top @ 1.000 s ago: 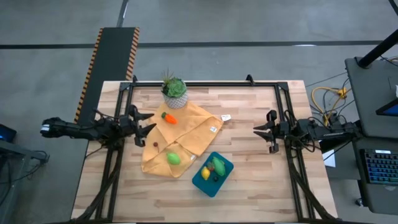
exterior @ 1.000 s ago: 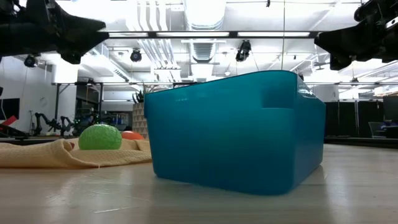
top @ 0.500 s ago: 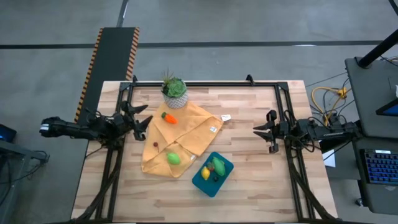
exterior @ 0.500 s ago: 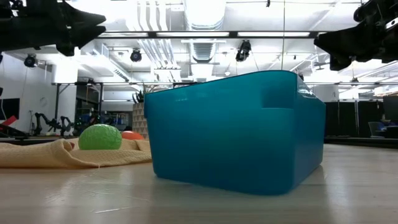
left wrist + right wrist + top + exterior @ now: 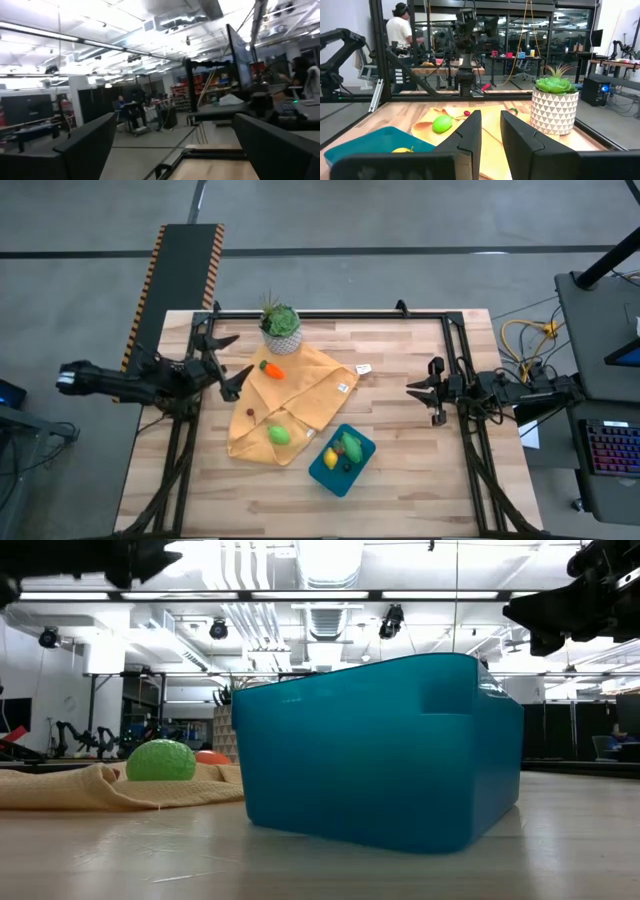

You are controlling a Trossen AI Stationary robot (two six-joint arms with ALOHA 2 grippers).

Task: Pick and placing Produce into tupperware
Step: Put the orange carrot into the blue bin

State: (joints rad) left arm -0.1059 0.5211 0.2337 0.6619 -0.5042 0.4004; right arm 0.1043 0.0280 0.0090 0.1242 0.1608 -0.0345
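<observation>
The teal tupperware (image 5: pixel 342 459) (image 5: pixel 380 750) sits near the table's front edge with a yellow piece (image 5: pixel 330 458), a green piece (image 5: pixel 352 446) and a small dark one inside. On the mustard cloth (image 5: pixel 300 395) lie an orange carrot (image 5: pixel 271 367), a green oval (image 5: pixel 279 435) (image 5: pixel 442 123) and a small dark red piece (image 5: pixel 250 414). My left gripper (image 5: pixel 230 363) hovers open over the cloth's left edge, left of the carrot. My right gripper (image 5: pixel 411 388) (image 5: pixel 491 135) is shut and waits above the table's right side.
A potted green plant (image 5: pixel 281 325) (image 5: pixel 555 107) stands at the cloth's far corner. A small tag (image 5: pixel 362 369) lies beside the cloth. Black frame rails (image 5: pixel 330 314) run along the table's sides and far edge. A person stands in the room beyond the table.
My left gripper has risen, leaving the top of the low view. Its fingers stand wider apart than a second ago. The produce, cloth and tupperware lie as before.
</observation>
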